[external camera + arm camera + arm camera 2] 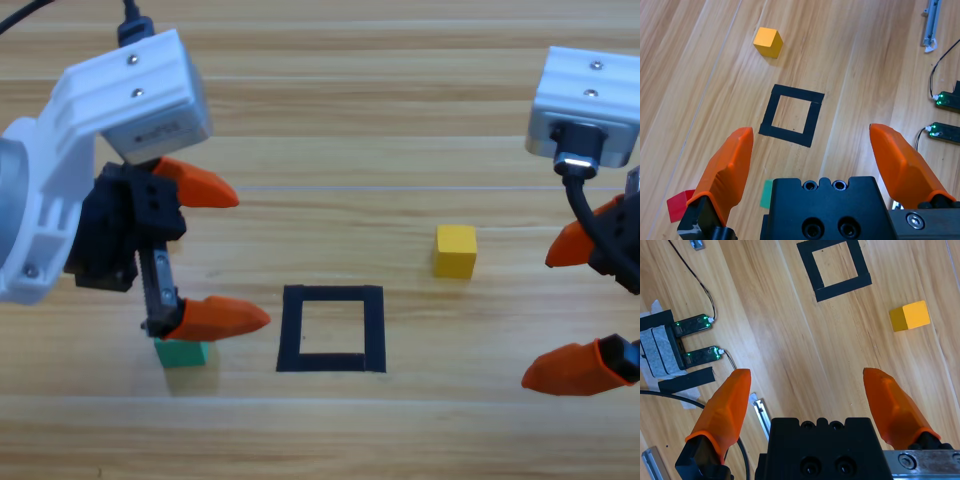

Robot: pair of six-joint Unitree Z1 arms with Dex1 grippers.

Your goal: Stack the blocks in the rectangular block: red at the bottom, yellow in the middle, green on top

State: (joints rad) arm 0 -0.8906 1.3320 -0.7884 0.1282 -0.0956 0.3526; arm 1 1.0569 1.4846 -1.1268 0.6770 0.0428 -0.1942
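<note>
The green cube (pixel 182 352) sits left of the black tape rectangle (pixel 332 293), half under the lower jaw of my left gripper (pixel 252 258), which hangs open above the table. The left wrist view shows a sliver of the green cube (pixel 766 194) at the gripper body and the red cube (pixel 679 205) beside the left jaw; the high view hides the red one under the arm. The yellow cube (pixel 456 250) lies to the right of the rectangle and a little farther back. My right gripper (pixel 536 320) waits open at the right edge. Only bare wood shows inside the rectangle (pixel 799 93).
Circuit boards with green lights (pixel 692 325) and their cables lie beyond the work area, along with a strip of black tape (pixel 687 380) and metal rails (pixel 931 22). Wooden table (pixel 330 130) stretches behind the rectangle.
</note>
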